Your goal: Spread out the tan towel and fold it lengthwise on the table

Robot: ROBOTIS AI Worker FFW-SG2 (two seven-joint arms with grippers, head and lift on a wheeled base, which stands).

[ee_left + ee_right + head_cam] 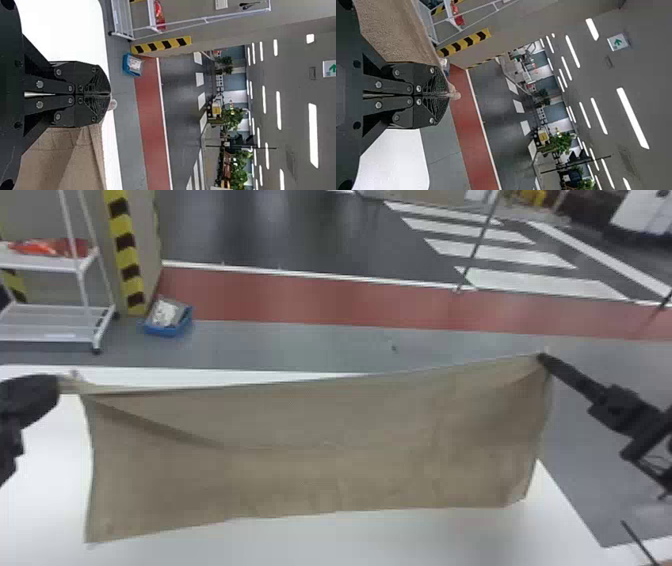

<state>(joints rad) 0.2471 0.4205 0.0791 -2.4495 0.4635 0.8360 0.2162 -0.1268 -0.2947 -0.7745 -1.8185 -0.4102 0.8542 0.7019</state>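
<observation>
Tan towel (pixel 320 450): it hangs spread wide over the white table (pixel 450 542); whether it touches there, I cannot tell.
Left gripper (pixel 110 95): closed together, with one upper corner (pixel 75 384) pinched at the tips.
Right gripper (pixel 448 95): closed also, holding the other upper corner.
Upper edge (pixel 350 382): looks lower on the left side; I should make it level and keep gentle, equal tension.
Lower edge (pixel 280 513): I would lay this one first, straight and flat, then lower the rest slowly, so that no crease spoils the lengthwise fold.
</observation>
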